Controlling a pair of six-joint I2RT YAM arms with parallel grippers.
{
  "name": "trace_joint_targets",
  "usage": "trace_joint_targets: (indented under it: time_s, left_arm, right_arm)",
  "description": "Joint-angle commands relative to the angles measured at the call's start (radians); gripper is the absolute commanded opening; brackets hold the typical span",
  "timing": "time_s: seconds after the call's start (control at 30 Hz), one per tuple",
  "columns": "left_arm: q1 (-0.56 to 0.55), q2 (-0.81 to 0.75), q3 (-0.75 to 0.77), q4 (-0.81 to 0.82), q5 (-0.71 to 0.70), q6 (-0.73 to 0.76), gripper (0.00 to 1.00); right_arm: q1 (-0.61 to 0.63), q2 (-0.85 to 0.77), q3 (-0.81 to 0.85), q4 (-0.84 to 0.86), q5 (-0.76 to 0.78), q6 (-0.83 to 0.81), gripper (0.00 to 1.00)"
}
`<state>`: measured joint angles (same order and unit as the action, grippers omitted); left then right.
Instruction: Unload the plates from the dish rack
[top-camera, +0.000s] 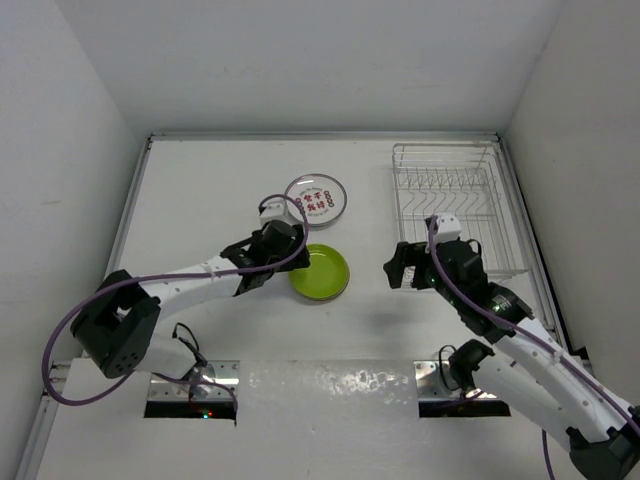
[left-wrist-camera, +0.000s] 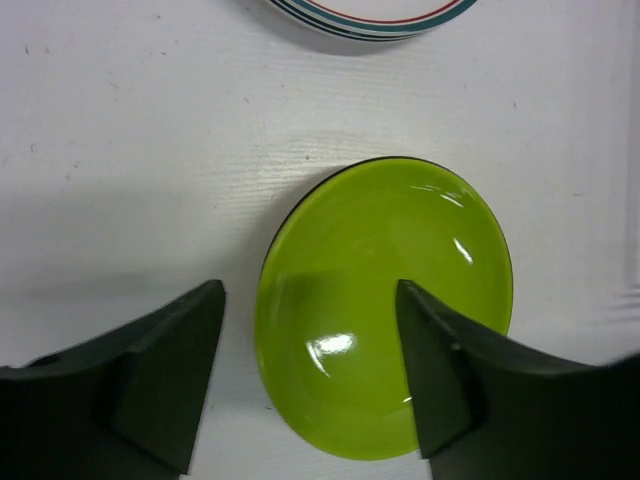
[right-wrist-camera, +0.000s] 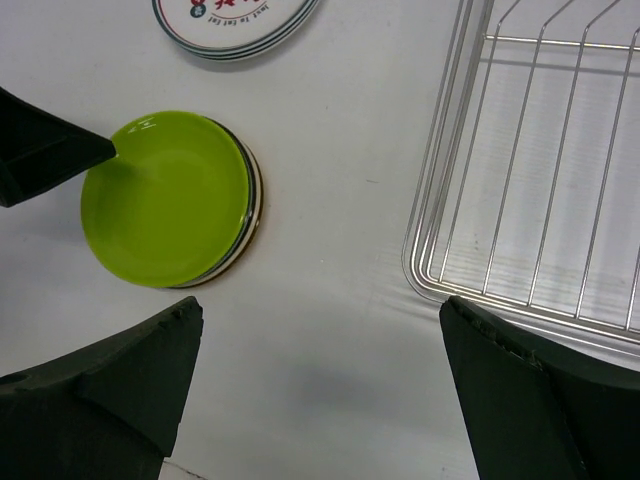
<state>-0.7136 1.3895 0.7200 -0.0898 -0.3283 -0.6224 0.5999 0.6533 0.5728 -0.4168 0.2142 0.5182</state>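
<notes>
We see our right pincer (right-wrist-camera: 320, 310), its dark fingers spread wide above the white counter (right-wrist-camera: 330, 120). To the left, a lime green round plate (right-wrist-camera: 170, 195) tops a small stack. Farther off lies a white round plate with red markings (right-wrist-camera: 235, 20). The silver wire dish rack (right-wrist-camera: 520, 312) stands at right.

1. This is a robot lab test cell, not a home kitchen.
2. A white worktop (top-camera: 200, 190) is boxed in by plain white walls (top-camera: 60, 110) on three sides.
3. A left arm (top-camera: 185, 285) and a right arm (top-camera: 545, 355) are bolted to metal mounts (top-camera: 225, 375) at its near edge, trailing purple cables (top-camera: 45, 365).
4. The kitchenware on it is a wire rack (top-camera: 447, 182) and some plates (top-camera: 322, 275).
</notes>
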Motion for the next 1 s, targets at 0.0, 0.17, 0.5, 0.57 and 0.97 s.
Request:
trace_joint_targets:
  time_s: [0.0,0.17,0.5,0.57,0.97]
  left_arm:
    - [0.005,0.002,0.042,0.018,-0.009,-0.017,0.68]
    - [-0.001,0.006,0.067,-0.054,-0.026,-0.016,0.94]
    - [0.053,-0.131,0.196,-0.372,-0.252,0.0,1.0]
    - [0.129,-0.202,0.206,-0.419,-0.226,0.004,1.0]
    - [0.195,-0.558,0.343,-0.696,-0.405,0.081,1.0]
  right_arm:
    - [0.003,0.012,0.038,0.012,0.017,-0.03,0.99]
    - [0.003,0.052,0.058,-0.008,0.019,-0.066,0.99]
    - [0.003,0.1,0.188,-0.256,0.399,-0.179,0.99]
    - [0.005,0.083,0.226,-0.292,0.487,-0.193,0.99]
    - [0.003,-0.073,0.314,-0.482,0.599,-0.196,0.99]
